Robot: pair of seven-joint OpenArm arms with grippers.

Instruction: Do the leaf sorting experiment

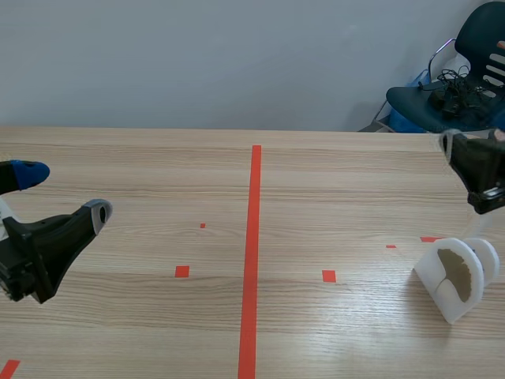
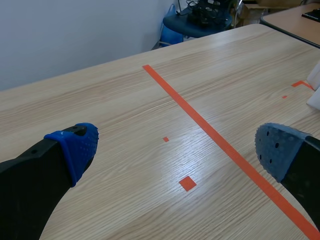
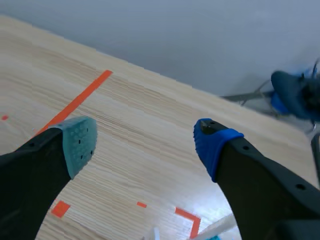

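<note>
Leaf sits robot-side of the right pincer (image 3: 142,142); the right arm is nearer.
Both pincers gape empty. A white holder (image 1: 432,272) carrying a brown leaf (image 1: 456,274), probably dried, stands on the bench (image 1: 316,181), well apart from the left pincer (image 1: 63,192). The leaf's long axis is near upright. Scene view shows it whole; the right wrist view shows only a white sliver.

wood-grain table (image 1: 142,174) faintly glossy, holder (image 1: 432,275) smooth matt white plastic

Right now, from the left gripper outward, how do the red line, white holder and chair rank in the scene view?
1. The red line, table's middle.
2. The white holder, right side.
3. The chair, beyond table's far right corner.
</note>
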